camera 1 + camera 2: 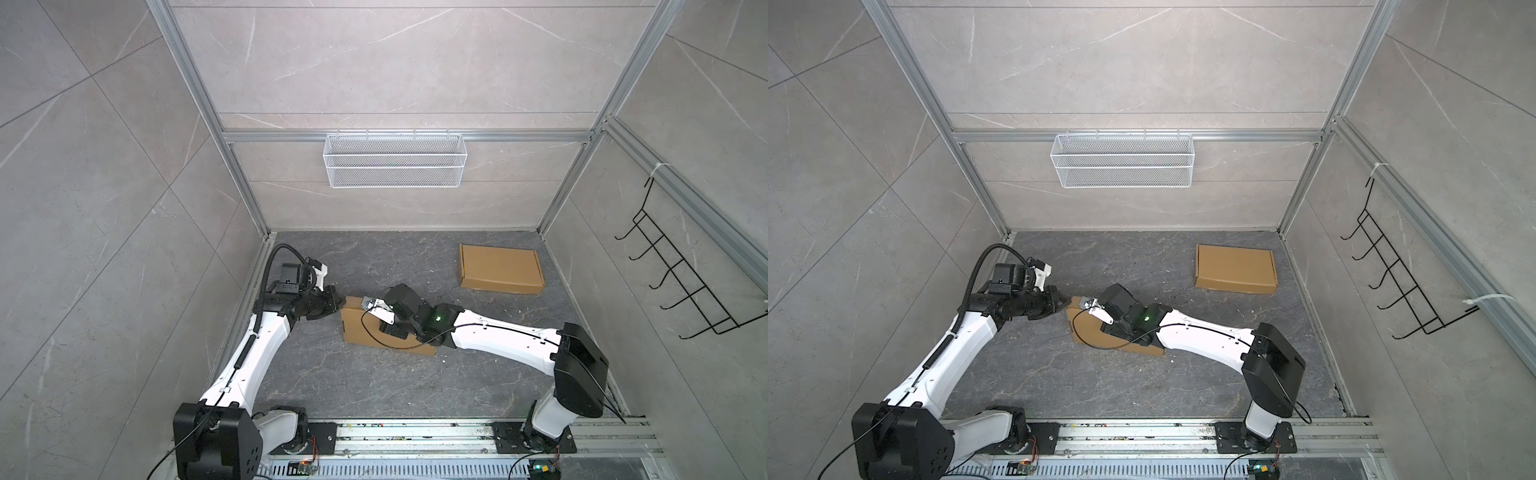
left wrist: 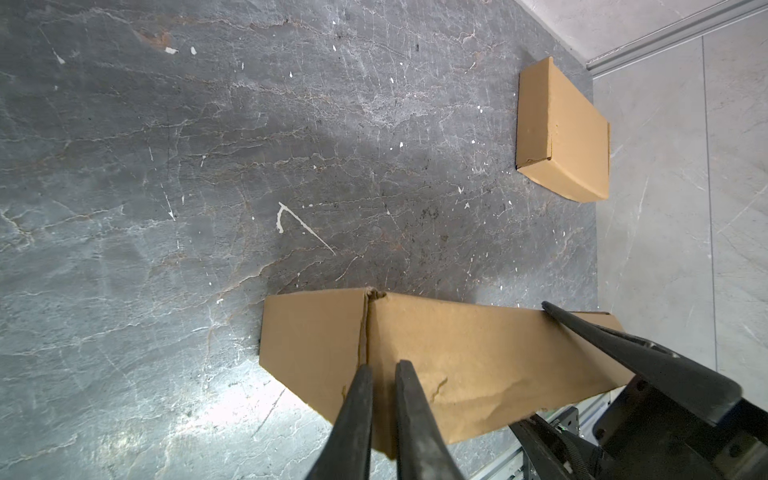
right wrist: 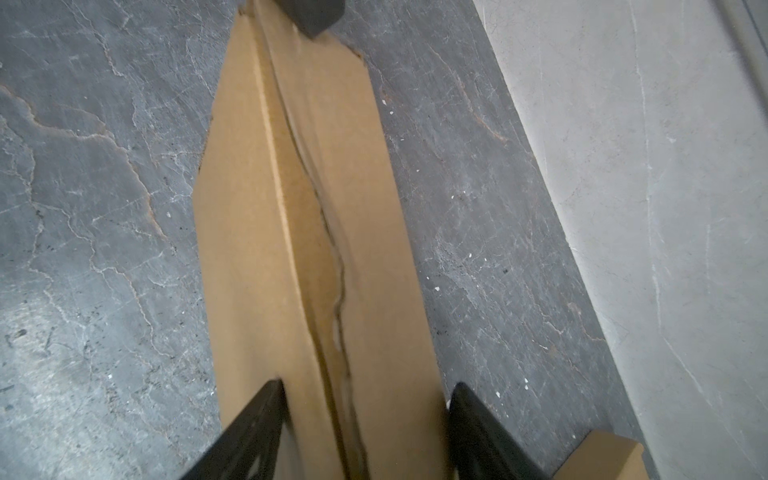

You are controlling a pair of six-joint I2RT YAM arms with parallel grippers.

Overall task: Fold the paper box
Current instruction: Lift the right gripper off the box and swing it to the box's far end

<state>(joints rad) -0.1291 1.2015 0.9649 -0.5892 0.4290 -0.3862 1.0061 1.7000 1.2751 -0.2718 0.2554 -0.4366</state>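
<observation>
Paper box (image 1: 353,328) lies a little toward 9 o'clock of the counter's (image 1: 332,386) middle, skewed to its edges, its 10 o'clock corner touching the left jaws. Their fingers (image 2: 355,415) stand almost together, a slit between, at the corner seam; whether cardboard is nipped there I cannot tell. Over the box's top the right jaws are spread wide, fingers (image 3: 257,424) astride a wavy lid seam, clamping the box between them. Bare counter runs toward 6 o'clock and 12 o'clock; a second folded box (image 1: 500,268) sits well apart at 2 o'clock, near the side wall (image 1: 590,257). Both boxes are flat brown cardboard, the near one creased and dented; the counter is dark, veined like stone, flecked white
</observation>
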